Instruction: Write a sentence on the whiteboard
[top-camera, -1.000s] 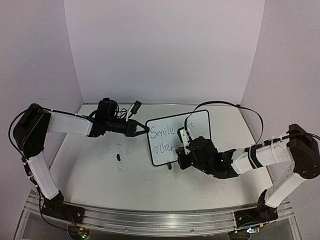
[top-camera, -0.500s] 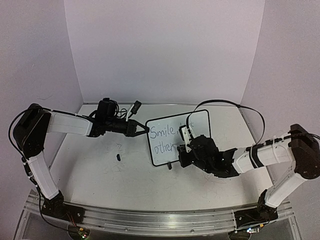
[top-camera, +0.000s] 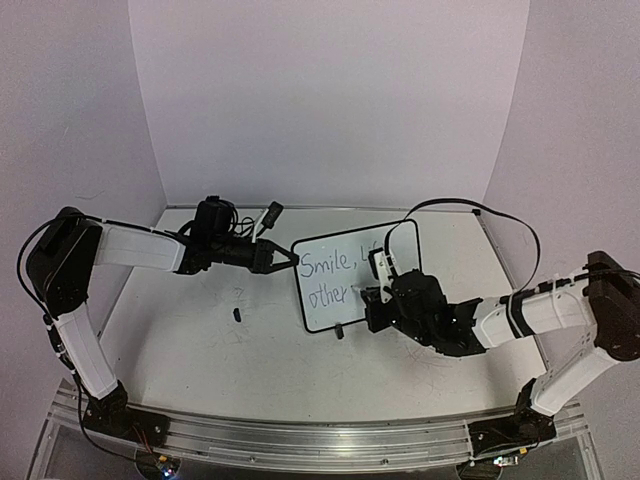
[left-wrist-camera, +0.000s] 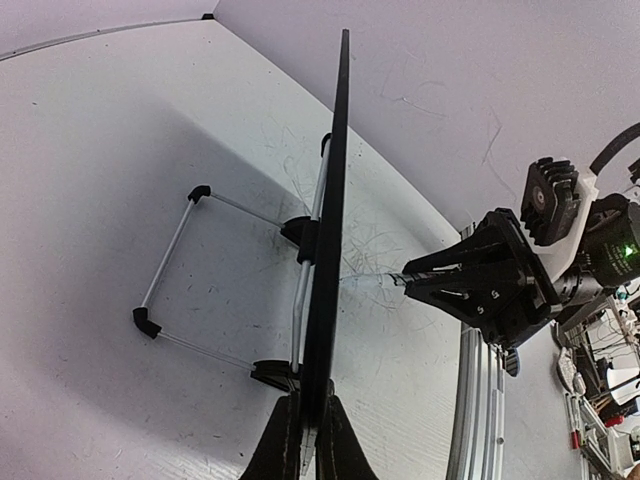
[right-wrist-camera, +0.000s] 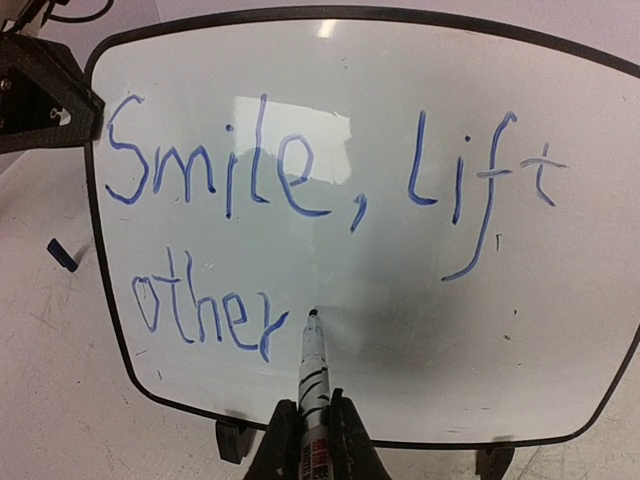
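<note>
The whiteboard (top-camera: 330, 315) stands upright at the table's middle on two black feet. The left wrist view shows it edge-on (left-wrist-camera: 330, 200); the right wrist view shows its face (right-wrist-camera: 420, 300). The sentence (right-wrist-camera: 290, 180) is in blue marker: "Smile, lift" above, "other" below. It also shows in the top view (top-camera: 328, 266). My left gripper (top-camera: 283, 262) is shut on the board's left edge (left-wrist-camera: 310, 410). My right gripper (right-wrist-camera: 312, 412) is shut on a white marker (right-wrist-camera: 313, 365). The marker tip touches the board just right of "other". The right gripper (top-camera: 372, 297) hides part of "lift" from above.
A small black cap (top-camera: 237, 314) lies on the scuffed tabletop left of the board. The board's wire stand (left-wrist-camera: 175, 260) reaches out behind it. White walls enclose the back and sides. An aluminium rail (top-camera: 300, 435) runs along the near edge.
My right gripper has shifted right with the marker. The "r" of "other" now shows, and the tip sits past it. The left arm and board have not moved.
</note>
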